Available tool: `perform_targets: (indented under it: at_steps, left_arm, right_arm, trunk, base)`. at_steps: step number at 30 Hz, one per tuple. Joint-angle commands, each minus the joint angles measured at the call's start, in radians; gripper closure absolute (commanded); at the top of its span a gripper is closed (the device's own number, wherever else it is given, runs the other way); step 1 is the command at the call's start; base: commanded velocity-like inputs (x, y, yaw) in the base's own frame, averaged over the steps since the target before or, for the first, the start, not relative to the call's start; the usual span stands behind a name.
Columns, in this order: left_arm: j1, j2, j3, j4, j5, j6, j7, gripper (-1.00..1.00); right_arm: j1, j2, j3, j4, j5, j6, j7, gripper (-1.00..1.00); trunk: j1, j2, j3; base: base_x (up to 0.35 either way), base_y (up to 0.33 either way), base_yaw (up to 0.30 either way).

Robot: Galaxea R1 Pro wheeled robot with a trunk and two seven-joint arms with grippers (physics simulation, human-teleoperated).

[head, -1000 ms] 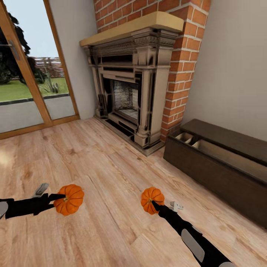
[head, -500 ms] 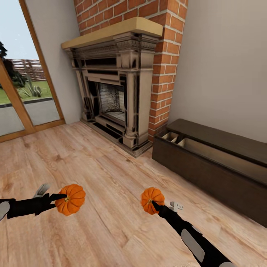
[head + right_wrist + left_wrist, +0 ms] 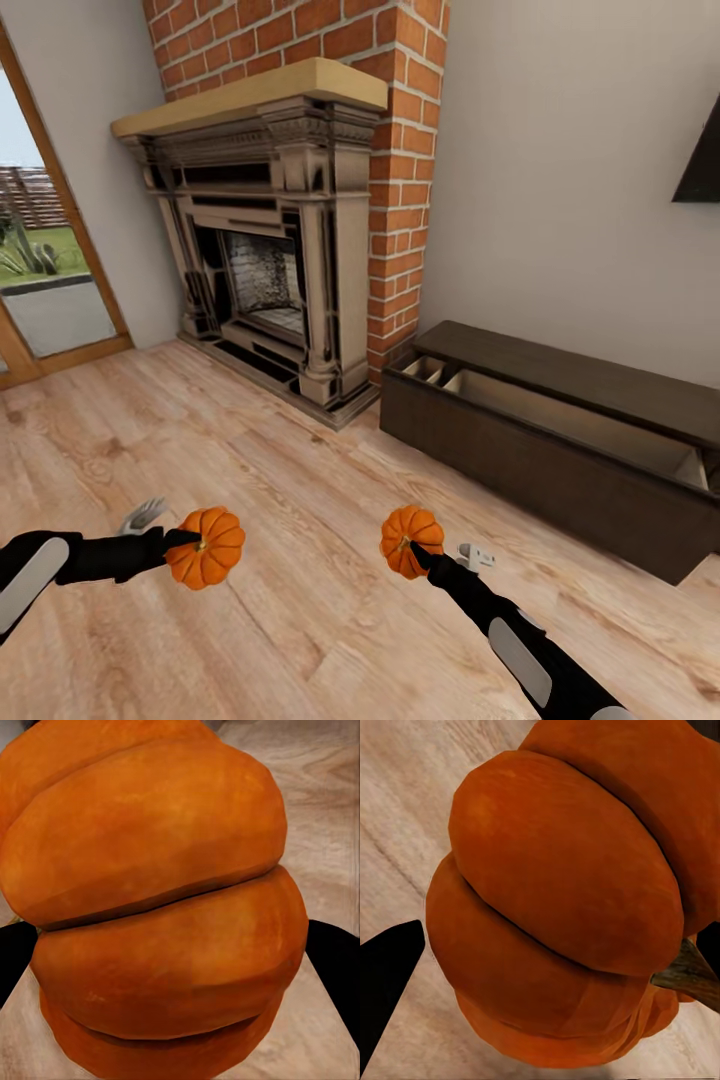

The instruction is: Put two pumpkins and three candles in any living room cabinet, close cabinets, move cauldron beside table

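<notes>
Pumpkins ride in both grippers as we face the cabinet [image 3: 560,440], the long dark-brown unit against the wall just right of the brick fireplace [image 3: 270,240]. Its top drawer stands pulled out, pale wood insides showing, so that is where we judge both should go.

Our left gripper [image 3: 185,545] is clamped on the larger pumpkin [image 3: 206,547], held by its stem end over the wooden floor [image 3: 300,620], well left of the cabinet. Our right gripper [image 3: 412,552] is clamped on the smaller pumpkin [image 3: 411,540], nearer the cabinet yet clearly short of its front. In the wrist views each pumpkin [image 3: 570,892] [image 3: 157,900] sits between dark fingers.

Both arms reach forward and low, the left forearm lying almost level across the floor, the right one angled up from below towards the cabinet.

To do this well, we would roll closer until the drawer lies under the right gripper, lift the pumpkin clear of the drawer's front wall, lower it inside and then release, keeping the left arm clear until its turn.
</notes>
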Motion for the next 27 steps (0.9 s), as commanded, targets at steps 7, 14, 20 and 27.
perform_targets:
  at_steps: [7,14,20,27]
  left_arm:
    - [0.000,0.001,-0.003,-0.004,-0.007,-0.001,0.002,1.00]
    - [0.000,0.001,-0.004,-0.003,-0.007,-0.002,0.003,1.00]
    - [0.000,0.001,-0.004,-0.002,-0.007,-0.005,0.003,1.00]
    - [0.000,0.000,-0.004,-0.002,-0.007,-0.006,0.002,1.00]
  right_arm:
    - [-0.001,-0.001,0.007,0.001,-0.011,-0.005,-0.001,1.00]
    - [-0.001,-0.001,0.006,0.001,-0.011,-0.005,-0.002,1.00]
    - [-0.001,-0.001,0.005,0.001,-0.011,-0.005,-0.003,1.00]
    - [-0.001,-0.001,0.005,0.001,-0.012,-0.005,-0.003,1.00]
  trunk:
    - [0.000,0.000,0.007]
    - [0.000,0.000,0.015]
    - [0.000,0.000,0.021]
    - [0.000,0.000,0.029]
  base:
    - [0.000,0.000,-0.232]
    - [0.000,0.000,-0.232]
    - [0.000,0.000,-0.232]
    - [0.000,0.000,-0.232]
